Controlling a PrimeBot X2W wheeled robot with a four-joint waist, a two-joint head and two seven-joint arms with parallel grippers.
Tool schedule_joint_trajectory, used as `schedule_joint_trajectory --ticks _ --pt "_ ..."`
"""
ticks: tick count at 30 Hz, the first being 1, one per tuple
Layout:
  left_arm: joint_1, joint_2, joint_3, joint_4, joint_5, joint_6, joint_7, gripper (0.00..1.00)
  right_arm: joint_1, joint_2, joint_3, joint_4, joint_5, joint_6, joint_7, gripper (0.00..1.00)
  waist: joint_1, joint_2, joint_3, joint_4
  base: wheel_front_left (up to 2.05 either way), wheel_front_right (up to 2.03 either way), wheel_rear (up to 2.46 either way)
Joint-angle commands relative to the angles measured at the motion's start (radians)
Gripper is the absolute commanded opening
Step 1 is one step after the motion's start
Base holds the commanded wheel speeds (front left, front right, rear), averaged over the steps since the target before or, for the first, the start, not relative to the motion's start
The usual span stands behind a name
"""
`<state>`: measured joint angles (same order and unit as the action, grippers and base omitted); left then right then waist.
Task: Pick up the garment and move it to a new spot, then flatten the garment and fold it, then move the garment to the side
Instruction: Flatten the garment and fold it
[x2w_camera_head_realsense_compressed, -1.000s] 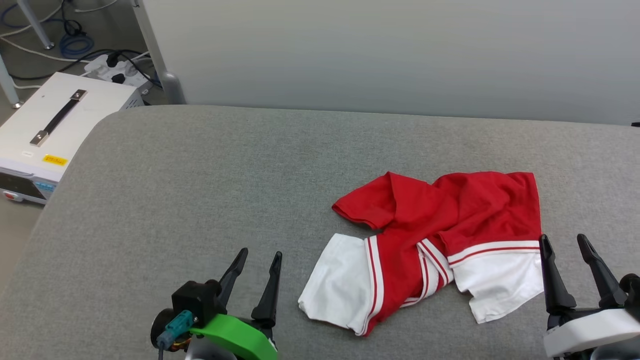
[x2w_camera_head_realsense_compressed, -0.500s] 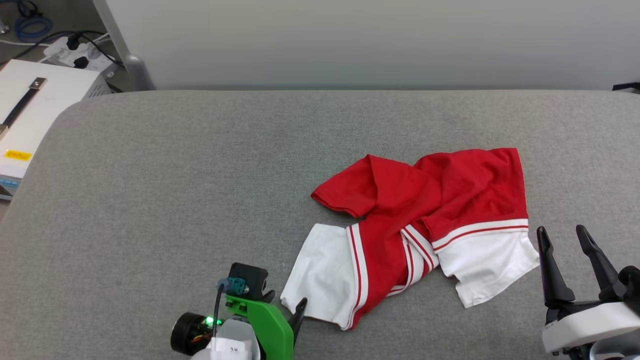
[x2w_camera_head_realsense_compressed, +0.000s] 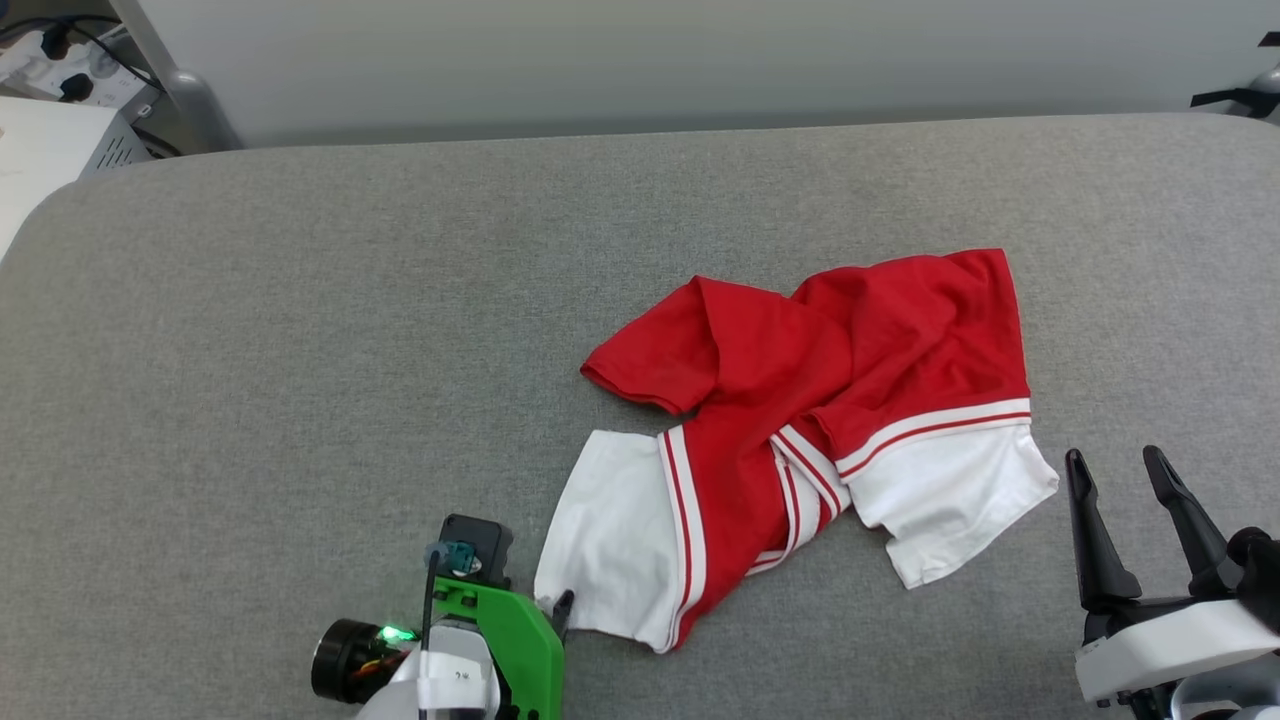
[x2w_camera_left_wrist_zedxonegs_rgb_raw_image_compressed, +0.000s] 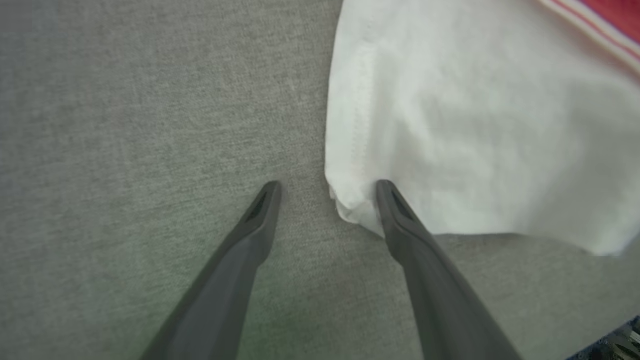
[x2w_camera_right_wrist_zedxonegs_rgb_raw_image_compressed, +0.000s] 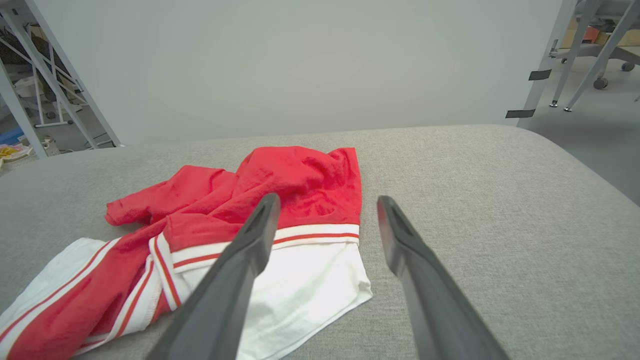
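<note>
The garment (x2w_camera_head_realsense_compressed: 800, 420) lies crumpled right of the middle of the grey cloth-covered table (x2w_camera_head_realsense_compressed: 300, 350). Its long axis runs on a slant, from a white sleeve end (x2w_camera_head_realsense_compressed: 610, 520) at the near left up to the red body at the far right. A second white sleeve end (x2w_camera_head_realsense_compressed: 950, 490) sticks out on the near right.

The left hand (x2w_camera_left_wrist_zedxonegs_rgb_raw_image_compressed: 327, 186) is the closer one. It points down at the near-left sleeve's corner with its fingers spread, one over the white cloth and the other over bare table, so the hem corner sits between them. Nothing is pinched yet.

The right hand (x2w_camera_head_realsense_compressed: 1115, 455) is spread too and holds nothing. It stands just right of the second sleeve end, apart from it.
</note>
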<state>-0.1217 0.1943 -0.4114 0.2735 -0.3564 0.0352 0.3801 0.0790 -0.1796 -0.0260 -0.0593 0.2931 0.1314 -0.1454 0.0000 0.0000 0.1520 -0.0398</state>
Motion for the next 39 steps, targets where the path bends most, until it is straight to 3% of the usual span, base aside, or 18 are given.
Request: schedule_joint_trajectory --ticks 1,9,20,25,27,31,39 --pt "-0.004 0.004 -0.009 0.037 -0.006 -0.011 0.014 0.0 -0.018 0.002 -0.001 0.004 -0.007 -0.001 -0.003 1.0 0.0 0.0 0.005 -0.003 0.0 0.0 0.0" --pt "-0.032 -0.006 0.04 0.064 -0.031 -0.01 -0.131 0.0 -0.005 -0.016 0.006 0.045 0.001 -0.001 0.055 1.0 0.0 0.0 -0.033 0.023 0.0 0.0 0.0" --pt "-0.063 0.044 0.188 -0.077 -0.062 0.029 -0.372 0.0 0.044 -0.053 0.009 0.075 0.029 -0.001 0.266 1.0 0.0 0.0 -0.092 0.091 0.0 0.0 0.0" --pt "-0.017 0.076 0.229 -0.144 -0.089 0.043 -0.363 0.0 0.058 -0.081 -0.001 0.057 0.04 -0.001 0.39 1.0 0.0 0.0 -0.089 0.117 0.0 0.0 0.0" --pt "0.021 0.09 0.237 -0.19 -0.11 0.045 -0.327 0.0 0.055 -0.095 0.004 0.014 0.07 -0.001 0.497 1.0 0.0 0.0 -0.072 0.141 0.0 0.0 0.0" --pt "0.034 0.087 0.227 -0.222 -0.121 0.043 -0.308 0.0 0.057 -0.09 0.033 -0.047 0.125 -0.001 0.628 1.0 0.0 0.0 -0.054 0.163 0.0 0.0 0.0" --pt "0.022 0.077 0.202 -0.247 -0.125 0.036 -0.297 0.0 0.023 -0.08 0.11 -0.122 0.124 -0.001 0.832 1.0 0.0 0.0 -0.018 0.207 0.0 0.0 0.0"
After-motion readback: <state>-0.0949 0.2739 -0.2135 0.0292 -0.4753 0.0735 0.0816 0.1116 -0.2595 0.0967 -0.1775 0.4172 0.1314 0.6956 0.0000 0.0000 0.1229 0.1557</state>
